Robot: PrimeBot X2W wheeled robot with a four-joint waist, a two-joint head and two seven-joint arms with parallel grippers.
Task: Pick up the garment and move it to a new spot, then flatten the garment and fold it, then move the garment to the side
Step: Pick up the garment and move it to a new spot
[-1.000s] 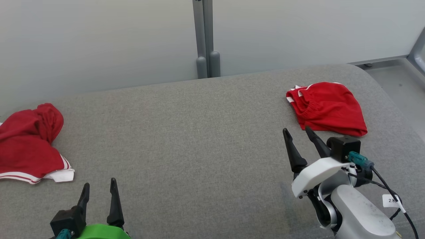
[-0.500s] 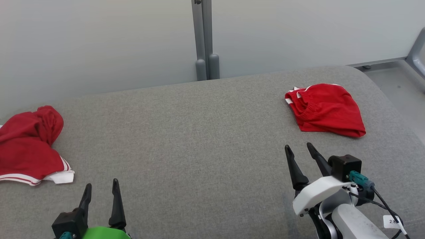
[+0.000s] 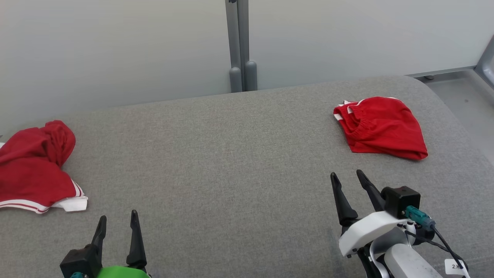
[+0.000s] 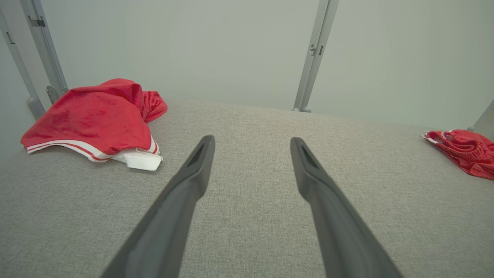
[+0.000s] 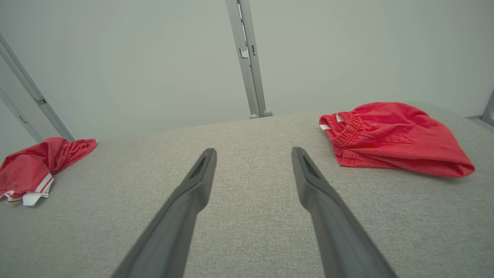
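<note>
while both pairs of jaws hang open and empty, crumpled red white-trimmed shorts (image 3: pixel 36 166) lie at nine o'clock on the grey fabric worktop (image 3: pixel 231 154).
left jaws should pinch a thick fold, not the loose hem; folded red shorts (image 3: pixel 380 127) at two o'clock look done.

Two red garments lie on the soft grey desk (image 3: pixel 231 154), well apart. The right garment (image 3: pixel 382 129) is folded into a small flat bundle. Its stretchy waistband and a bit of white stripe show at its left end. The left garment (image 3: pixel 32 166) is crumpled in a heap, with white stripes along its near edge.
</note>
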